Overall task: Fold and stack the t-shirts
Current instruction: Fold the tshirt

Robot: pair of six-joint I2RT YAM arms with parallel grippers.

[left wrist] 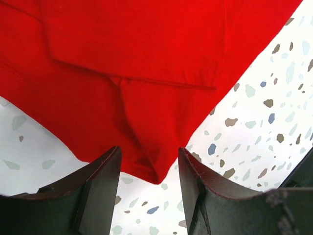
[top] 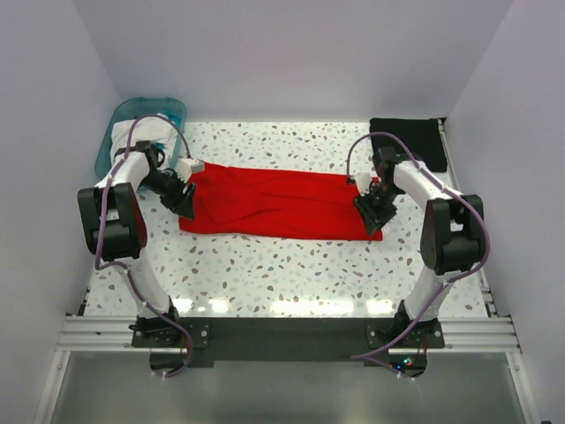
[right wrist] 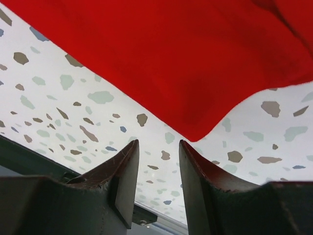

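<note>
The red t-shirt (top: pixel 278 205) lies folded lengthwise as a long band across the middle of the speckled table (top: pixel 265 274). My left gripper (top: pixel 183 201) is open at its left end. In the left wrist view a corner of the red shirt (left wrist: pixel 142 98) reaches down between the open jaws of the left gripper (left wrist: pixel 149 159), which does not grip it. My right gripper (top: pixel 374 214) is open at the shirt's right end. In the right wrist view the red corner (right wrist: pixel 195 73) lies just beyond the right gripper (right wrist: pixel 157 149). The black folded t-shirt (top: pixel 408 140) lies at the back right.
A teal plastic basin (top: pixel 141 124) holding white cloth stands at the back left corner, just behind the left arm. White walls close in the table on the left, back and right. A metal rail (top: pixel 282 331) runs along the near edge.
</note>
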